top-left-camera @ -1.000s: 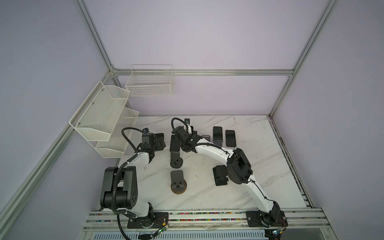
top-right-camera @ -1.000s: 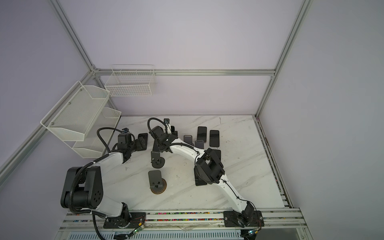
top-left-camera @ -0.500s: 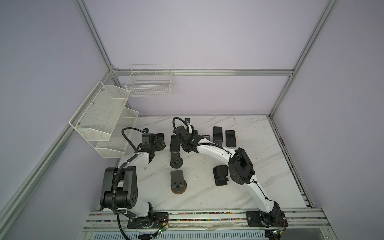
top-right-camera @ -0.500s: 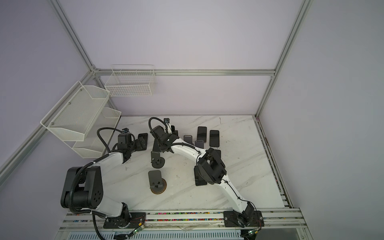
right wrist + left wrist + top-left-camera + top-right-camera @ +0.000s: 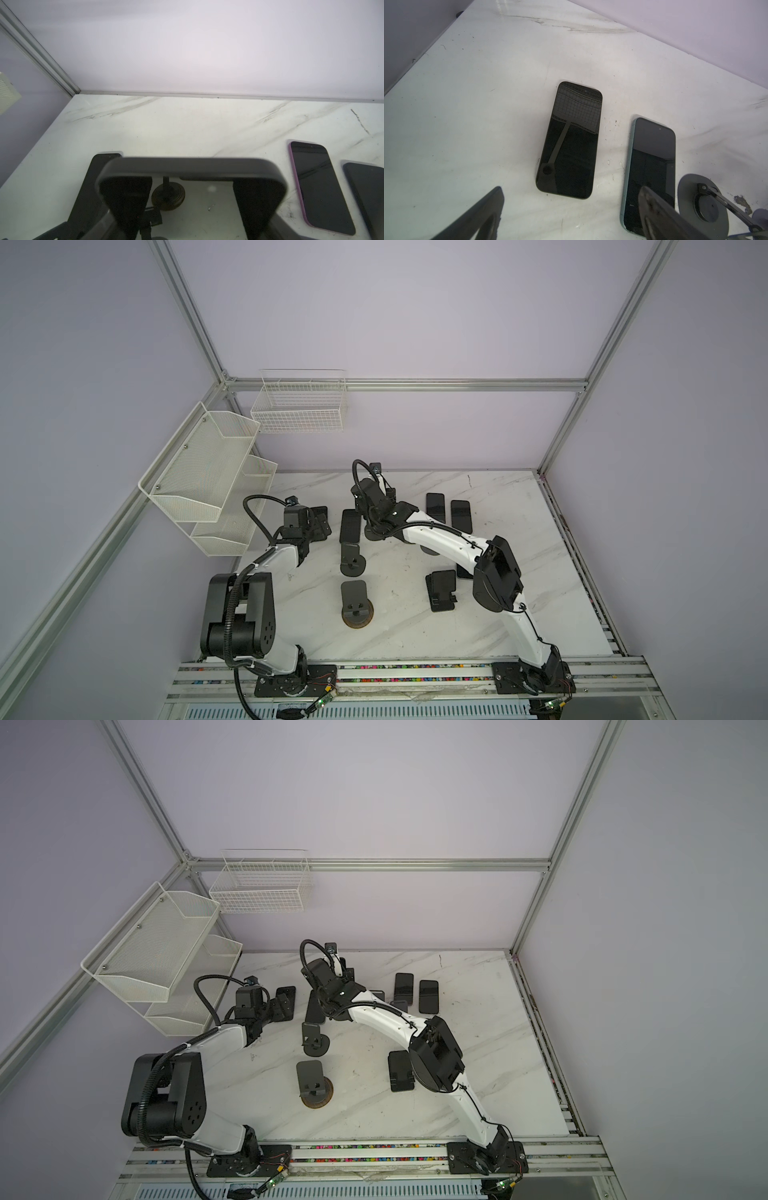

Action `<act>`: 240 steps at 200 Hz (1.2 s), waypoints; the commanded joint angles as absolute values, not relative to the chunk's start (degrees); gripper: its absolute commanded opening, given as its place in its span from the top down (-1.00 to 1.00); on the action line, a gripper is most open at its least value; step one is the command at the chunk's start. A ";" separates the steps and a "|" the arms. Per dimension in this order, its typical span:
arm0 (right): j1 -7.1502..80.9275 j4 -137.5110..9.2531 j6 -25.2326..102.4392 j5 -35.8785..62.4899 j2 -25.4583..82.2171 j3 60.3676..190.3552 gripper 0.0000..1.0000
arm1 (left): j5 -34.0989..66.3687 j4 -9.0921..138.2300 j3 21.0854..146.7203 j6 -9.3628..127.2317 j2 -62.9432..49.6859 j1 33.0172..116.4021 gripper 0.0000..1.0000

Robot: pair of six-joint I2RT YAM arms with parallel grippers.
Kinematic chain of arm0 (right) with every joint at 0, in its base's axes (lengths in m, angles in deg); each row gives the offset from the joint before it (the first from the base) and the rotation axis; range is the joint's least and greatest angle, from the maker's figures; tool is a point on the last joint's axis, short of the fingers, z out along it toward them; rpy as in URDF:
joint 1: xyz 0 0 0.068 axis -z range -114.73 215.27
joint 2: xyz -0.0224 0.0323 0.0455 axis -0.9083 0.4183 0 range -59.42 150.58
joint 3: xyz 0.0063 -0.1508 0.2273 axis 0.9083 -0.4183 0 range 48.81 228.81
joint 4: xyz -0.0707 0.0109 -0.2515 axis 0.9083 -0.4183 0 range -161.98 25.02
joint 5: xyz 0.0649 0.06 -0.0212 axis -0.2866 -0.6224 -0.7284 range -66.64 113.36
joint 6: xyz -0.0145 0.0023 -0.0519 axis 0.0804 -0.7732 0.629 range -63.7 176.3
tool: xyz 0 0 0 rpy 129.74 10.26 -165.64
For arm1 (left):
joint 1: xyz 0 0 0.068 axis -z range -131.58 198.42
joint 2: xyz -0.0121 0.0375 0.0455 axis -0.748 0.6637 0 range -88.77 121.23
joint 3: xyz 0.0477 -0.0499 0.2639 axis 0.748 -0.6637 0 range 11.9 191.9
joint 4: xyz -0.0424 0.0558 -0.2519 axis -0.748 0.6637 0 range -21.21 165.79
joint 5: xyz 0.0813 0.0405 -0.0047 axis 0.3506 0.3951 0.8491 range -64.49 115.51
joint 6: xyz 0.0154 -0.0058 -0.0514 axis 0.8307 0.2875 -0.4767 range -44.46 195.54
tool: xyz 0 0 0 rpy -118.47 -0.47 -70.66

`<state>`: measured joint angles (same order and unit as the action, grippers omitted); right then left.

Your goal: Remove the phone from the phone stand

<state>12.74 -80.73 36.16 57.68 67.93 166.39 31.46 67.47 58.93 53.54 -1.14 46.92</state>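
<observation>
My right gripper (image 5: 192, 187) is shut on a dark grey phone (image 5: 191, 167), which lies across its fingers above the table. Just under it I see the round base of a phone stand (image 5: 168, 197). In both top views this gripper (image 5: 368, 516) (image 5: 328, 994) reaches over the back middle of the table and hides the phone. My left gripper (image 5: 571, 193) (image 5: 323, 523) is open and holds nothing. It hangs to the left, beside a black phone (image 5: 569, 141) (image 5: 350, 526) that lies flat. A teal-edged phone (image 5: 652, 170) shows next to a grey stand base (image 5: 702, 205).
Three more stands (image 5: 352, 562) (image 5: 356, 608) (image 5: 441, 591) stand in the middle of the marble table (image 5: 519, 614). Two phones (image 5: 435, 506) (image 5: 460, 515) lie flat at the back right. White mesh shelves (image 5: 208, 472) and a wire basket (image 5: 299, 406) hang on the walls.
The right arm's elbow has swung to the right and its gripper has edged toward the back, still shut on the phone. The left arm has not moved.
</observation>
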 commanded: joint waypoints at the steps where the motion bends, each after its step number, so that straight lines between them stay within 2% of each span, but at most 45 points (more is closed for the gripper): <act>1: 14.37 -75.29 40.28 57.99 61.93 163.94 -0.29 | 31.26 64.71 57.04 52.95 -2.92 46.40 -0.99; 59: 23.75 -76.82 42.06 55.56 56.41 160.26 -0.24 | 31.20 64.87 57.33 52.87 -2.56 46.40 -0.99; 112: 33.33 -78.60 44.39 59.95 52.19 154.10 -0.25 | 31.19 65.11 57.68 52.86 -2.29 46.40 -0.99; 148: 40.91 -79.07 43.57 58.09 50.98 148.73 -0.25 | 31.04 65.59 58.12 52.95 -1.85 46.40 -0.99; 193: 49.74 -80.71 42.31 53.03 54.73 146.02 -0.25 | 31.22 64.84 57.06 52.87 -2.73 46.38 -0.99; 240: 53.22 -85.70 45.42 50.78 60.26 148.80 -0.25 | 30.60 65.79 57.97 53.04 -2.02 46.30 -0.99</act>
